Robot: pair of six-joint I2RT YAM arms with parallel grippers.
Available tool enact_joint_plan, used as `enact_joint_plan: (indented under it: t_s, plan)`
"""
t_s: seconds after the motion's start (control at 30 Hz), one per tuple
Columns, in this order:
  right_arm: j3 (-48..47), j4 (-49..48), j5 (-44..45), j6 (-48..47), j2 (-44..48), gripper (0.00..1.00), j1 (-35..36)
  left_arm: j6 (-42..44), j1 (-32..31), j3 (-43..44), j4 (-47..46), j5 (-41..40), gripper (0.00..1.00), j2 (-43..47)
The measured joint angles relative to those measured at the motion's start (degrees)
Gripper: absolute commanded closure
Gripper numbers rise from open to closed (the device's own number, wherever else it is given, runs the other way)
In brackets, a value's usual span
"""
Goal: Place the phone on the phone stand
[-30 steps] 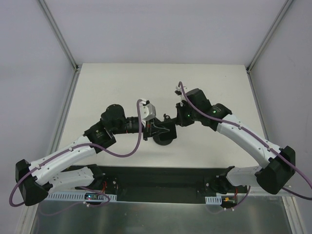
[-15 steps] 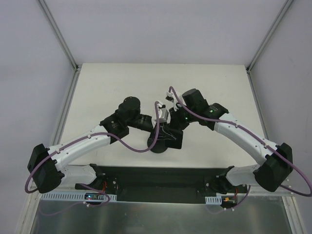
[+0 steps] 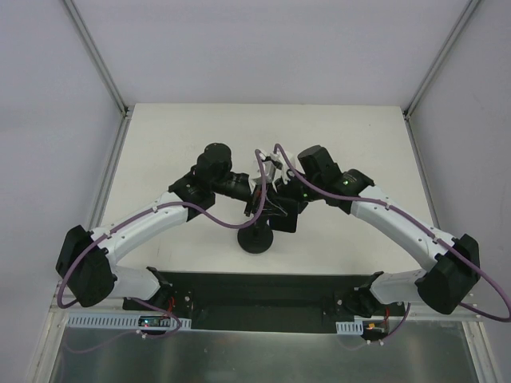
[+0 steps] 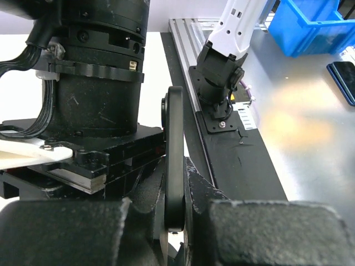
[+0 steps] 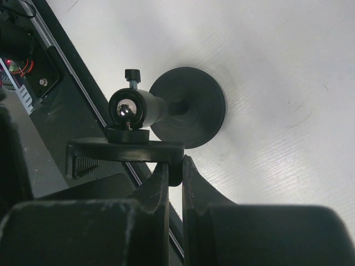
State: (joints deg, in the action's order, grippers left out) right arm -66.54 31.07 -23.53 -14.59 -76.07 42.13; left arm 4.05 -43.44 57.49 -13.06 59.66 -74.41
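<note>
Workcell twins in matching livery: the left arm (image 3: pixel 152 226) and right arm (image 3: pixel 393 219) pair white link shells with matt black joint housings and bulky black shoulders. A purple cable (image 3: pixel 211 223) loops along each. A green light (image 3: pixel 345 182) glows on the right arm. The left gripper (image 4: pixel 175 188) and right gripper (image 5: pixel 174 170) are black and blocky, and small screws (image 4: pixel 83 37) stud a black cylindrical wrist (image 4: pixel 100 105).

L tool (image 3: pixel 259 204) w/ stand's plate + R tool (image 5: pixel 175 166) crowd phone stand (image 3: pixel 257 240).
</note>
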Motion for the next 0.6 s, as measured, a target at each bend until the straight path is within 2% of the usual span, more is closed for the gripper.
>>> enact_joint_plan:
  t_s: [0.2,0.6]
  plan:
    - [0.00,0.02,-0.85,-0.46,0.59,0.99,0.00,-0.28,0.00,0.98,0.28,1.77,1.00,-2.03]
    - [0.00,1.16,-0.94,-1.16,3.21,0.99,-1.66,3.78,0.00,1.29,5.64,-0.13,1.00,-2.03]
